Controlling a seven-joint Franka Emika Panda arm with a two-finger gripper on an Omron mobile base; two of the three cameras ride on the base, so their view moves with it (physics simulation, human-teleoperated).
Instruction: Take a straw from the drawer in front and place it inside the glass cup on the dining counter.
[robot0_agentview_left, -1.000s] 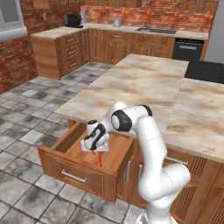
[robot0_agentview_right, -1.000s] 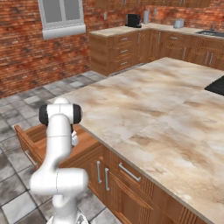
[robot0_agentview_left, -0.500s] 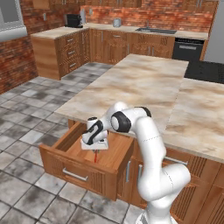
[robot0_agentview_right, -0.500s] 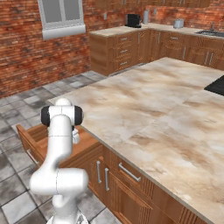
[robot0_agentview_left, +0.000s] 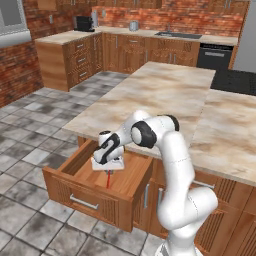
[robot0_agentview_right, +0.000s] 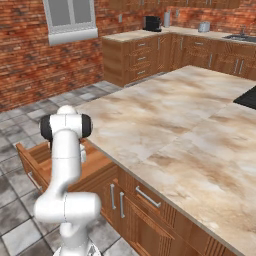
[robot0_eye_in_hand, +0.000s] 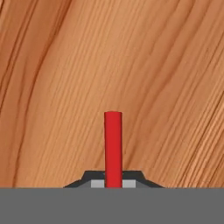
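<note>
The drawer (robot0_agentview_left: 85, 192) stands pulled open under the dining counter (robot0_agentview_left: 165, 90), and its wooden floor fills the background of the hand view. My gripper (robot0_agentview_left: 108, 171) hangs inside the drawer, pointing down, shut on the thin red straw (robot0_agentview_left: 107, 180). The straw sticks out below the fingers, roughly upright. In the hand view the straw (robot0_eye_in_hand: 113, 144) rises from between the closed gripper (robot0_eye_in_hand: 113, 181) tips. In the right base view the arm hides the hand, with the drawer (robot0_agentview_right: 37, 165) behind it beside the dining counter (robot0_agentview_right: 165, 115). The glass cup is out of view.
A black cooktop (robot0_agentview_left: 235, 80) is set into the far right of the island. Wall counters with a sink (robot0_agentview_left: 177, 36) and small appliances run along the brick back wall. Grey tiled floor (robot0_agentview_left: 30, 150) lies left of the drawer. Closed cabinet fronts (robot0_agentview_right: 145, 210) sit below the island.
The jaws have closed on the straw. The hand has stayed at nearly the same spot inside the drawer.
</note>
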